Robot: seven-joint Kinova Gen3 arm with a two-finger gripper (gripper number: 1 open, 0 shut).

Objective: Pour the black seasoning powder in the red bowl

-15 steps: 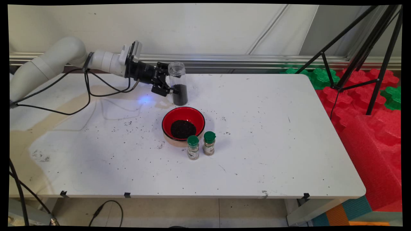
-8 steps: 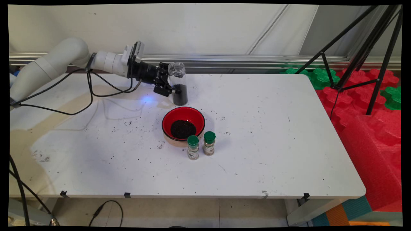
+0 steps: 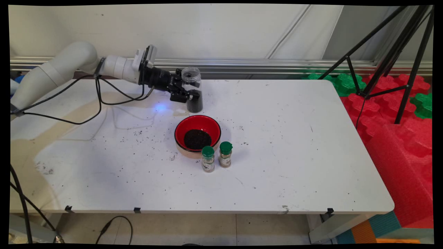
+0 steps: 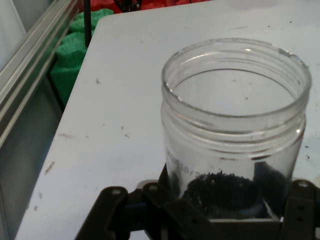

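The jar (image 3: pixel 193 90), open-topped and part full of dark grains, stands at the tabletop's (image 3: pixel 294 145) far side, clenched low by the end effector (image 3: pixel 190 95). Nearer sit a red bowl (image 3: pixel 197 133) of grains, then 2 green-capped shakers.

On my screens I counted one clear open jar (image 3: pixel 192 90) with dark grains in its lower part. There was one red bowl (image 3: pixel 197 134) holding a heap of the same dark stuff. I made out two small spice bottles with green caps (image 3: pixel 208 158) (image 3: pixel 225 154). One white table (image 3: pixel 294 145) bore them all. I saw one black tripod (image 3: pixel 387 58) at the far right, and one arm with one black gripper (image 3: pixel 188 95). Loose dark specks on the tabletop were too many to count.
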